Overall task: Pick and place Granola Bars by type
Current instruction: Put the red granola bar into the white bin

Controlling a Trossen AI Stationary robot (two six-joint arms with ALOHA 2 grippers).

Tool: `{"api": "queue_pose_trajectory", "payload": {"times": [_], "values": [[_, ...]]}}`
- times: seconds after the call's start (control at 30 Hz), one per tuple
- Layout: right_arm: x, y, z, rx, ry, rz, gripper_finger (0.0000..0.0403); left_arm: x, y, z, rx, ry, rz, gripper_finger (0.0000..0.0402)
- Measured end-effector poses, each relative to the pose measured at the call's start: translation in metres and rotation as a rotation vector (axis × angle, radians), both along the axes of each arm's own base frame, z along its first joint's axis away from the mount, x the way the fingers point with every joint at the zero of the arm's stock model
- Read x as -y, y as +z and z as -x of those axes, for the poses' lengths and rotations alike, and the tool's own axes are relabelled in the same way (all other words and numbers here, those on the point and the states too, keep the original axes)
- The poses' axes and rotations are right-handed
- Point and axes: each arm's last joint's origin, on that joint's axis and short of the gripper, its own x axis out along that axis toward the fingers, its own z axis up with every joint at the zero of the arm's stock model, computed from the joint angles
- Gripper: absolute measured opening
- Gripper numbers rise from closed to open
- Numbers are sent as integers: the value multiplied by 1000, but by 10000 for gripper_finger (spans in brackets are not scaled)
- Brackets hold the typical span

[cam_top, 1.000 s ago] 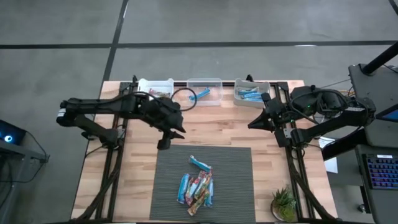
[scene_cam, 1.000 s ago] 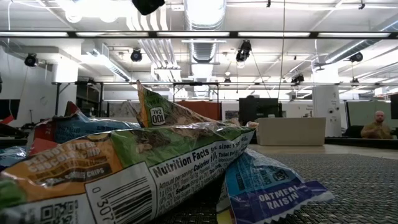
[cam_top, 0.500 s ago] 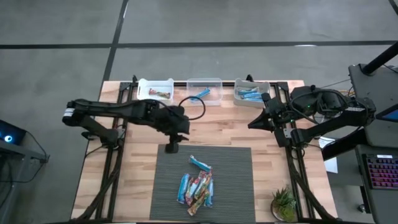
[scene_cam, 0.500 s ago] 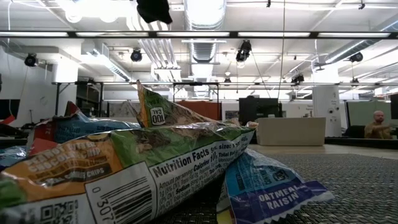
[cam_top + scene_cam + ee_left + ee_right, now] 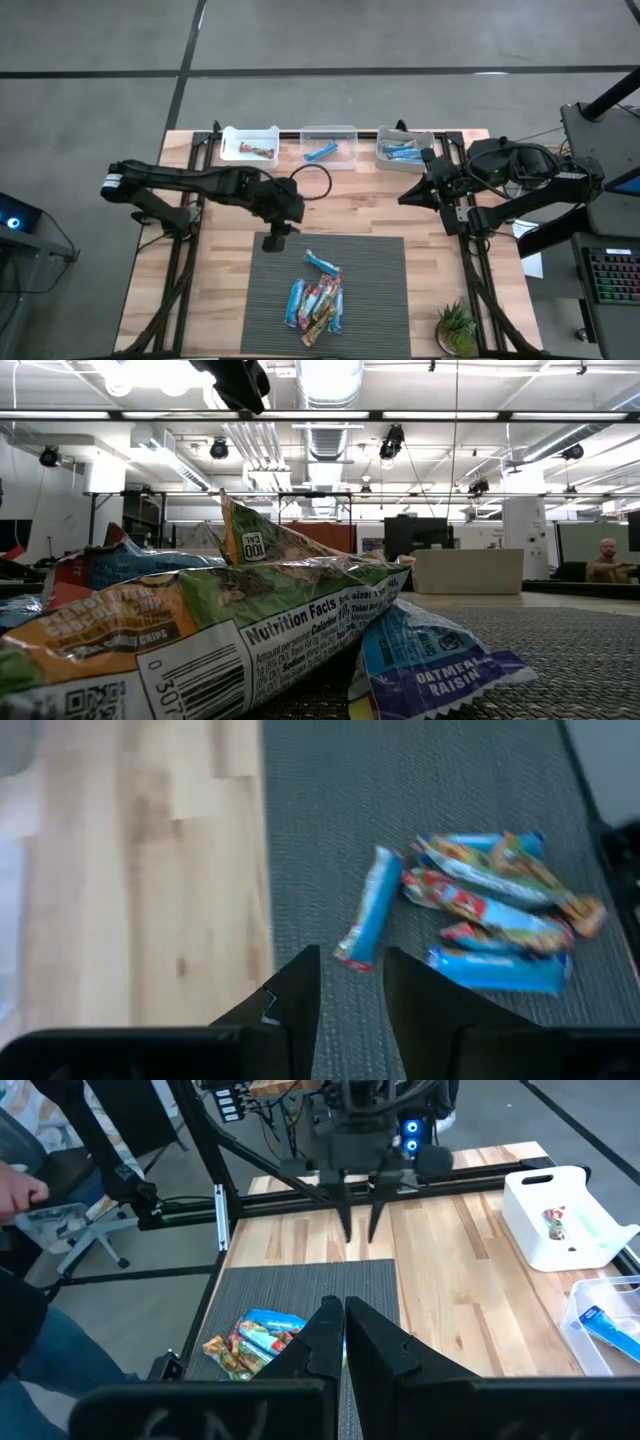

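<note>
- Left gripper (image 5: 274,241) hangs over the mat's (image 5: 380,300) far-left corner, fingers (image 5: 300,990) apart, nothing between them.
- Granola bars (image 5: 316,296) sit in a heap mid-mat, at about 5 o'clock from that gripper, well apart from it.
- One blue bar (image 5: 368,918) lies just beside the heap, nearest the left gripper.
- Right gripper (image 5: 403,199) waits at the table's 2 o'clock side by the right bin (image 5: 404,150), fingers together, empty.
- Three bins along the far edge: left bin (image 5: 249,144) holds a multicoloured bar, middle bin (image 5: 329,146) and right one blue bars.
</note>
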Motion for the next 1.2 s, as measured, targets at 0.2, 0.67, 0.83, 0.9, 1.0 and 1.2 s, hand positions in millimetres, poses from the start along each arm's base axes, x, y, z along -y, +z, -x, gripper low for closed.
{"api": "queue_pose_trajectory", "payload": {"times": [0.2,0.67,0.83,0.9,1.0,1.2], "values": [[0,0,0,0,0,0,8,7,-21,-3,33,-154,-76,94],[0,0,0,0,0,0,8,14,-68,-11,162,-250,-56,94],[0,0,0,0,0,0,8,14,-78,-12,204,-234,-46,94],[0,0,0,0,0,0,8,14,-80,-13,231,-219,-35,94],[0,0,0,0,1,1,8,14,-80,-14,242,-167,-5,94],[0,0,0,0,1,3,8,14,-79,-15,246,-152,7,94]]}}
